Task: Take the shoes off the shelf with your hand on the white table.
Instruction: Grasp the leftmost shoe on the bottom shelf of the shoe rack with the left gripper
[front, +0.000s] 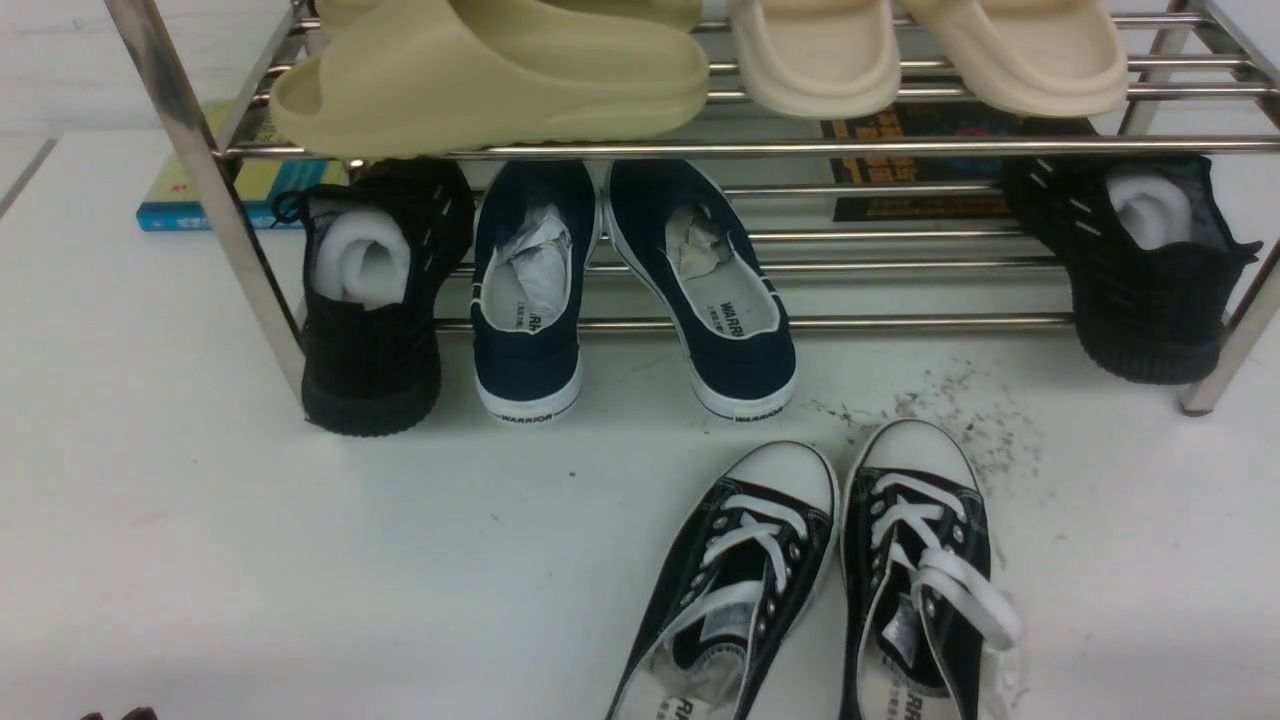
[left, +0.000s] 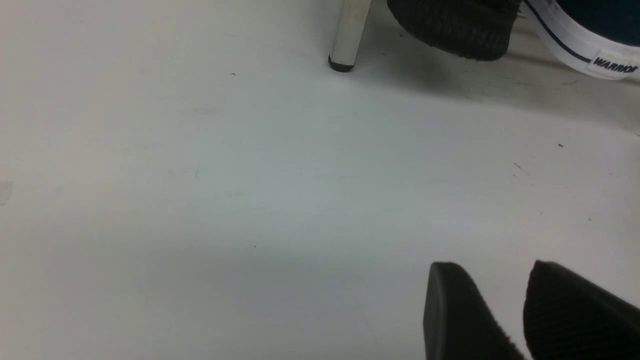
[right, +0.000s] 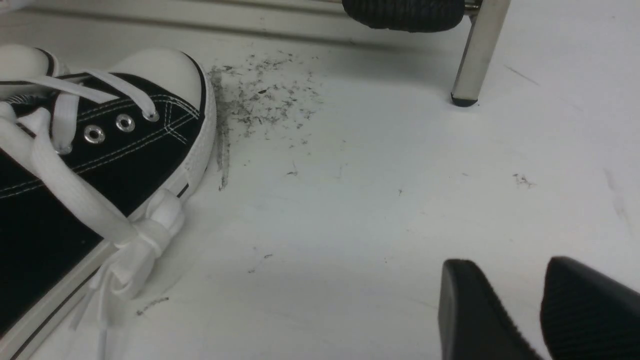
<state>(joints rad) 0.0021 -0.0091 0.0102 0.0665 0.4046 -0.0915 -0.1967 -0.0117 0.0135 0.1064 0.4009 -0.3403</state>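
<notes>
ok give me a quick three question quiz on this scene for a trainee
1. True or false: the navy slip-ons sit on the top tier of the shelf.
2. Which pair stands on the white table in front of the shelf? A) black knit sneakers B) black-and-white lace-ups C) beige slides
3. What is stuffed inside the navy slip-ons?
Key: 1 false, they are on the lower tier; 2 B; 3 crumpled paper.
</notes>
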